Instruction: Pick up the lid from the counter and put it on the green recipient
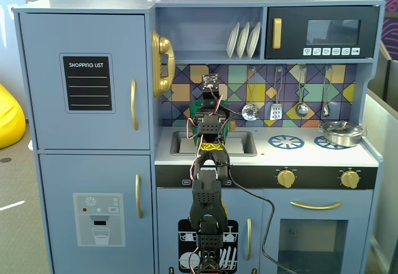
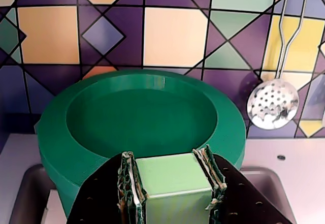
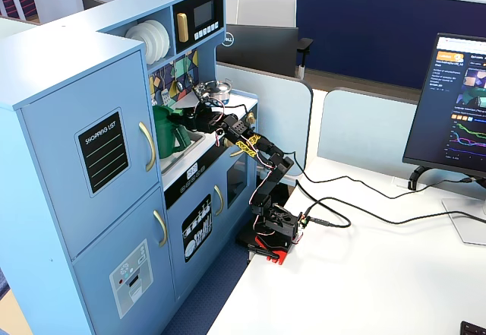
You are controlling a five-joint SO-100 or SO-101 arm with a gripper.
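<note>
above green recipient, jaws clamp lid knob

A blue toy kitchen fills a fixed view, with a gold telephone on its wall, white plates on the shelf and a steel pot on the blue burner rings. A slotted spoon hangs against the patterned tiles. A monitor stands on the white bench.

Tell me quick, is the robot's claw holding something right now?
Gripper: jaws closed on the light-green knob of the lid, holding it near the backsplash.
</note>
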